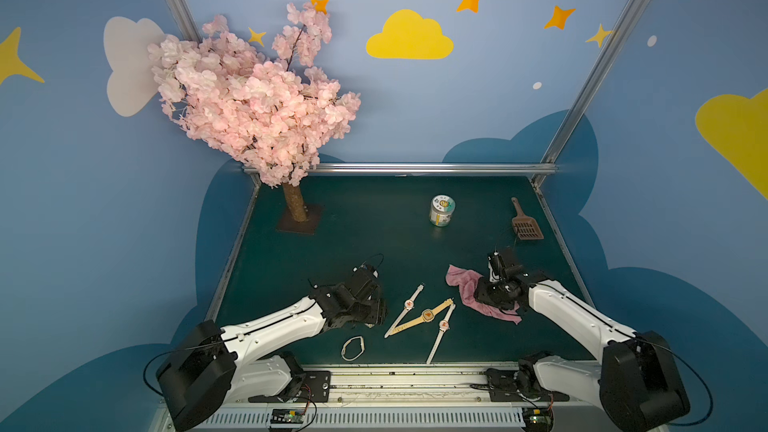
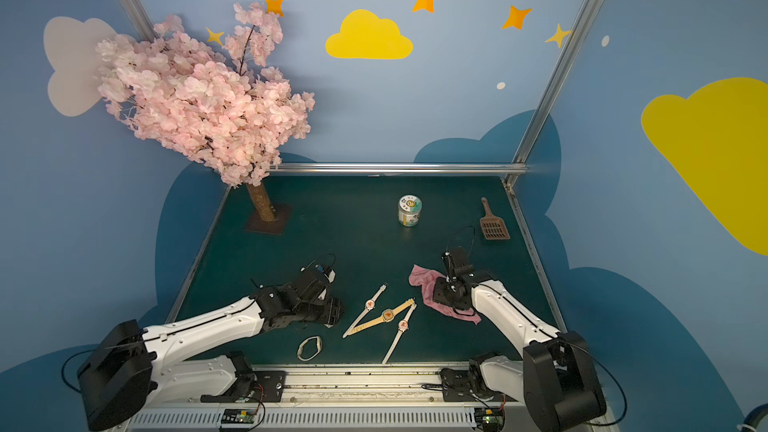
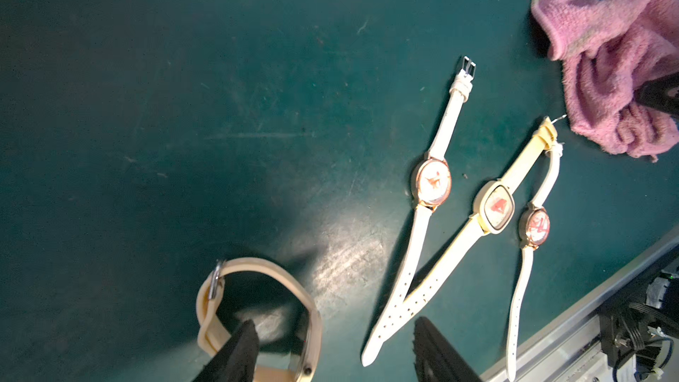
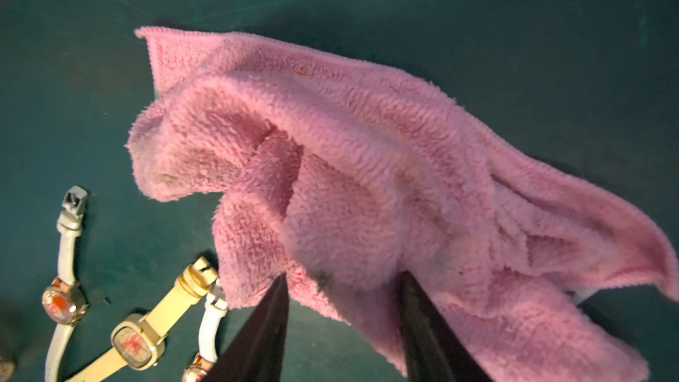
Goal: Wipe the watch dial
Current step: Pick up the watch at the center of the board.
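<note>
On the dark green table, three watches lie flat and dial-up near the front edge, between the two arms. A white-strapped watch with a round dial is nearest the left arm. A beige-strapped watch with a squarish dial lies beside it, their near strap ends crossing in a V. A second white-strapped watch lies on the right, its buckle end touching the beige one's buckle. All three dials carry red marks. A fourth, looped watch, its beige strap buckled into a ring, sits apart towards the left arm. The left gripper hangs low over that spot, released, with its jaws spread wide. In the left wrist view one of its fingers shows over the loop's opening and the other is out near the crossed strap ends, with nothing clamped between them. A crumpled pink cloth lies just right of the flat watches' buckle ends. The right gripper is down on it, grasping a bunched fold, its fingers pressed into the pile on either side. Farther back stand a small jar, a brown slotted scoop and a pink blossom tree at the far left corner.
</note>
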Controlling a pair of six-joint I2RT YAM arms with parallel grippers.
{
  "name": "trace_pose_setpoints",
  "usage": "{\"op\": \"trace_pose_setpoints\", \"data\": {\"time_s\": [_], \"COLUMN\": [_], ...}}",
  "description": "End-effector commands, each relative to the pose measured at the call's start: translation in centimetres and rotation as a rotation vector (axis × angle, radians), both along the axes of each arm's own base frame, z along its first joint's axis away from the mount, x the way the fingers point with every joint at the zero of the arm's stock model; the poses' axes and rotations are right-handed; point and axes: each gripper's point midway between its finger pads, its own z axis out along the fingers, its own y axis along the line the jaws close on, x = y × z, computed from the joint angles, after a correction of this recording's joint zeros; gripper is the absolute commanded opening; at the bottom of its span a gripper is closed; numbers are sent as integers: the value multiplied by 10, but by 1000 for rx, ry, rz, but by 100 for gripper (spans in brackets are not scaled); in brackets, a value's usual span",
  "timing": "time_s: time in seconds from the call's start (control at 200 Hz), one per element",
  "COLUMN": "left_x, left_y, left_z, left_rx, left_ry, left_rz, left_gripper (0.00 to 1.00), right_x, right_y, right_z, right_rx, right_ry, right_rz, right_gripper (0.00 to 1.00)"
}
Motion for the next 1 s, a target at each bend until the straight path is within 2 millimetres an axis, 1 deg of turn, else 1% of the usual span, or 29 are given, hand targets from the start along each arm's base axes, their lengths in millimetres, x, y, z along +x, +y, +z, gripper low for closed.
{"op": "trace_pose_setpoints", "data": {"time_s": [0.0,0.175,0.265,0.36,0.526,0.621,0.721,0.821,0.996], "left_x": [3,11,19,24,26,25,20,14,3], "left_y": [-6,-9,-10,-15,-25,-29,-32,-30,-18], "left_z": [0,-4,-6,-9,-18,-24,-28,-31,-31], "left_rx": [-14,-6,-7,-14,17,38,38,41,52], "left_ry": [-6,-21,-25,-21,32,73,107,129,137], "left_rz": [0,5,31,33,0,-20,-37,-43,-23], "left_gripper": [69,70,71,71,70,67,61,57,53], "right_x": [1,2,2,3,9,12,12,11,8], "right_y": [2,1,1,3,7,9,7,4,1], "right_z": [0,0,0,2,13,20,25,29,30], "right_rx": [15,9,14,22,37,49,48,31,23], "right_ry": [-10,-16,-16,-28,-63,-85,-99,-101,-101], "right_rz": [-11,-13,-16,-12,8,12,10,4,-5], "right_gripper": [35,14,0,0,0,0,0,0,0]}}
